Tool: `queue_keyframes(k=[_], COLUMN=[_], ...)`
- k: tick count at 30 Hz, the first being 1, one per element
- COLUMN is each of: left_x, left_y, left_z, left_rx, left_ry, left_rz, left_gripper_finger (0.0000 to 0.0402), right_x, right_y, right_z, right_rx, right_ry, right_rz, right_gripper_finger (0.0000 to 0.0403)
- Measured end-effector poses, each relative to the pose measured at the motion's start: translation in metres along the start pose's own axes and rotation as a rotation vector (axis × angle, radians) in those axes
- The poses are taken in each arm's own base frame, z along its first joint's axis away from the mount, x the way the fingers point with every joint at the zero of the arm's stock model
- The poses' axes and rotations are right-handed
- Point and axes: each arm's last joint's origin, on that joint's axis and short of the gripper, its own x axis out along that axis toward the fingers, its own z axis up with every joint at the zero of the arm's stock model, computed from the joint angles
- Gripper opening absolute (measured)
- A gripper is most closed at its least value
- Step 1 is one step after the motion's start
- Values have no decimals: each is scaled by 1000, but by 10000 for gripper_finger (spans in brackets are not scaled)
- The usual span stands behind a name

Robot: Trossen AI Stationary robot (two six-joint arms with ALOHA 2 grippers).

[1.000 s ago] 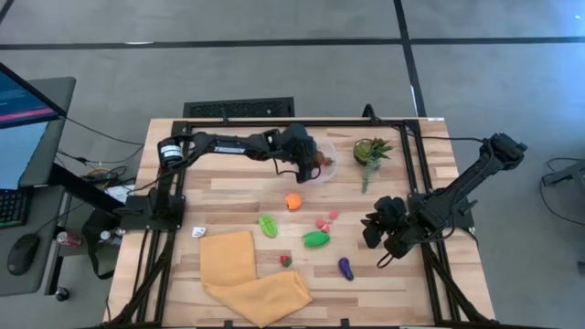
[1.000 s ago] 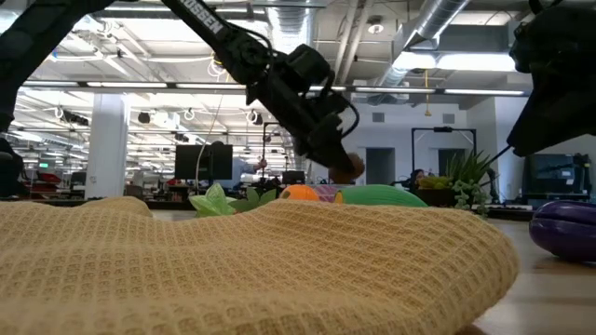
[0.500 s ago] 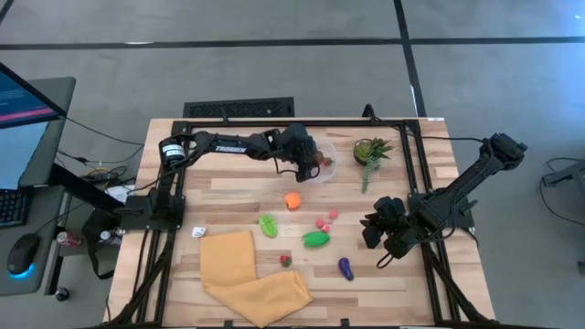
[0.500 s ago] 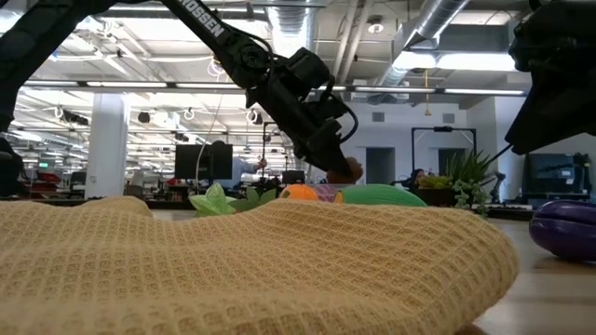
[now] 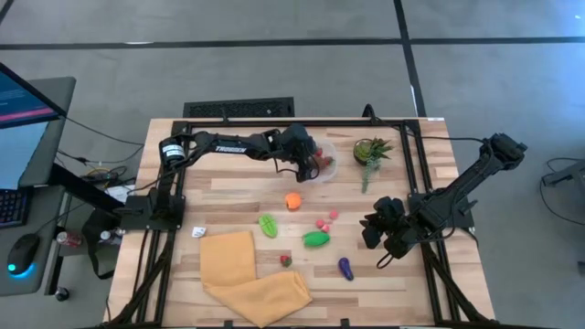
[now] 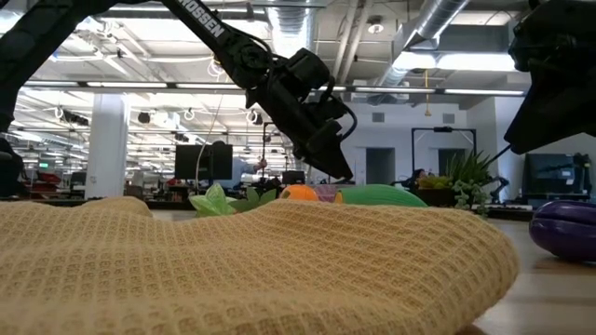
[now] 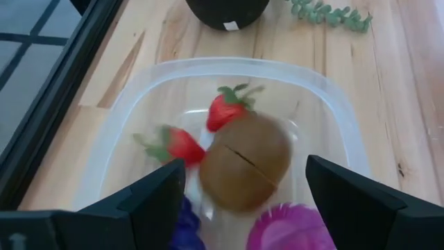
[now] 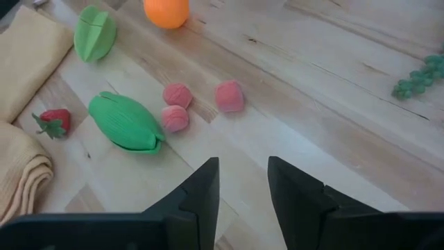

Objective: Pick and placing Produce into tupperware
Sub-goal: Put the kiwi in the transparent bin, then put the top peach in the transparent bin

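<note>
Hovering over the round clear plastic tub (image 5: 322,164) at the far middle of the wooden table (image 5: 228,196), the left gripper (image 5: 309,164) has its dark fingers spread wide with nothing between them. Its wrist view looks straight down into the tub, where a brown kiwi-like piece (image 7: 244,161) lies beside two red toy strawberries (image 7: 177,144), with purple and magenta pieces at the near edge. The step in hand looks like a release: the brown piece sits in the tub, clear of both fingers.

Much produce remains on the table: an orange round piece (image 5: 292,200), a light green leafy piece (image 5: 268,225), a bright green ribbed pod (image 5: 316,238), three small pink pieces (image 8: 200,103), a red strawberry (image 5: 285,260) by the yellow waffle-weave cloth (image 5: 251,274), and a purple eggplant-like piece (image 5: 345,268) toward the near right. The potted green plant (image 5: 370,151) stands just right of the tub.

The right gripper (image 5: 373,232) waits above the right side of the table, fingers narrow and empty.

Next, the left arm probably needs to lift clear of the tub's rim and travel nearward to the orange piece, the closest one left.
</note>
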Motion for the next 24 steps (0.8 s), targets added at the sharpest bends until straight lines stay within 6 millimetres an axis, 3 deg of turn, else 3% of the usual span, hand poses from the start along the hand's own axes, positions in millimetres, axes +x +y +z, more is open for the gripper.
queue_keyframes(k=[11,18,24], left_x=[-6,-44,-86], left_y=[-1,0,-2], left_z=[0,34,57], left_rx=[-14,16,41], left_ry=[32,93,299], left_rz=[-27,-129,-255], left_gripper_finger=[320,316,316], right_x=[0,0,0], right_y=[0,0,-6], right_z=[0,0,0], right_rx=[-1,-28,-104], right_ry=[0,-9,-17], right_rz=[0,-2,-53], right_gripper_finger=[144,146,143])
